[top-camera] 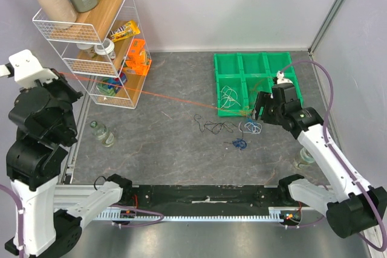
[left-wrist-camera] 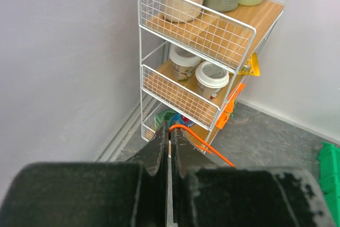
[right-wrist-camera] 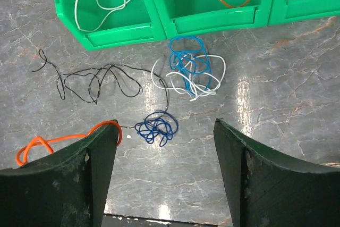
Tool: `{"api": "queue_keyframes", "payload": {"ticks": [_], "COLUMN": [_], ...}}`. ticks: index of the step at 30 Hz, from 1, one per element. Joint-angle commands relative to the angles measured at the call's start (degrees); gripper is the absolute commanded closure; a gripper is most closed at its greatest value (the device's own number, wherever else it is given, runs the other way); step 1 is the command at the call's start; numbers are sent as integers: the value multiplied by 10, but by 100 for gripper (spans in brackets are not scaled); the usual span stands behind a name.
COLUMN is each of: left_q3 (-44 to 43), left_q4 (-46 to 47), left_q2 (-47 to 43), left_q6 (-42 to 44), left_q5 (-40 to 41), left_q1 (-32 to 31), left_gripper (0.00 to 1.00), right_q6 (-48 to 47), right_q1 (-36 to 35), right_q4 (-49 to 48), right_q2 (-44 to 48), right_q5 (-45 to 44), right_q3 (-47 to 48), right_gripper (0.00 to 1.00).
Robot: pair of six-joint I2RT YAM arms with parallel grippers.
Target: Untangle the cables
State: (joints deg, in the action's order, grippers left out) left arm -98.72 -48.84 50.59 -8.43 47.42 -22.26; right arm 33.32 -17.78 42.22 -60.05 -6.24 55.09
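Left claw (left-wrist-camera: 170, 134) is pinched tight on the orange cable (top-camera: 169, 97), stretching it taut toward the rack (top-camera: 91, 28), probably to drag it out of the tangle. Right claw (right-wrist-camera: 164, 126) hangs spread wide over the black, blue and white cables (right-wrist-camera: 183, 67) on the surface (right-wrist-camera: 276, 104) by the tray (right-wrist-camera: 212, 23), likely letting go of the orange cable.

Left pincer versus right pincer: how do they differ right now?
The left pincer is shut on the orange cable; the right pincer is open. The left pincer is raised beside the wire rack; the right pincer hangs over the loose cables on the table, just in front of the green tray. Both have dark fingers.
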Motion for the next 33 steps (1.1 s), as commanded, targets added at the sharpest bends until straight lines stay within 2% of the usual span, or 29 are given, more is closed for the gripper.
{"api": "queue_keyframes", "payload": {"ticks": [1, 3, 5, 6, 7, 8, 10, 11, 12, 14, 16, 17, 19, 20, 21, 23, 25, 27, 31, 33], "left_q3": [-5, -5, -5, -4, -2, 2, 10, 12, 14, 15, 14, 13, 18, 22, 26, 32, 31, 31, 87, 135], "left_q4": [63, 64, 64, 65, 67, 68, 68, 68, 68, 67, 60, 54, 52, 52, 52, 39, 15, -29, -47, -35], "left_q2": [-22, -22, -22, -23, -25, -29, -33, -35, -37, -38, -44, -47, -58, -65, -69, -74, -71, -60, -37, -25], "left_q6": [66, 76, 82, 83, 83, 83, 83, 83, 83, 83, 101, 103, 114, 118, 120, 102, 41, -44, -174, -212], "left_q5": [78, 80, 87, 92, 94, 92, 82, 84, 87, 92, 102, 106, 113, 113, 111, 95, 45, -55, -248, -362], "left_q1": [6, 6, 5, 4, 5, 6, 6, 6, 5, 6, 5, 5, 5, 6, 5, 4, 6, 4, 5, 4], "left_gripper": [98, 98, 99, 98, 98, 98, 98, 98, 99, 98, 98, 98, 98, 98, 98, 99, 98, 99, 98, 98], "right_q6": [-12, -23, -25, -23, -31, -29, 15, 57, 81, 69, 26, 15, -3, -19, -48, -101, -158, -186, -147, -121], "right_q1": [23, 29, 55, 90, 133, 134, 132, 132, 133, 133, 136, 142, 150, 150, 150, 141, 120, 77, -52, -118], "right_q4": [48, 92, 107, 103, 80, 55, -42, -88, -104, -49, 83, 109, 130, 123, 108, 105, 104, 75, -56, -89], "right_q2": [-33, -44, -40, -36, -32, -36, -29, -25, -22, -29, -62, -75, -79, -79, -81, -109, -133, -120, -68, -83], "right_q5": [-60, -142, -179, -145, -45, 19, 212, 278, 299, 212, 40, -30, -131, -160, -147, -74, 48, 188, 341, 364], "right_q3": [30, 57, 79, 80, 73, 73, 40, 21, 14, 63, 133, 150, 178, 182, 181, 179, 168, 140, 71, 57], "right_gripper": [22, 22, 21, 15, 14, 14, 17, 18, 19, 21, 20, 19, 20, 20, 19, 21, 23, 22, 19, 19]}}
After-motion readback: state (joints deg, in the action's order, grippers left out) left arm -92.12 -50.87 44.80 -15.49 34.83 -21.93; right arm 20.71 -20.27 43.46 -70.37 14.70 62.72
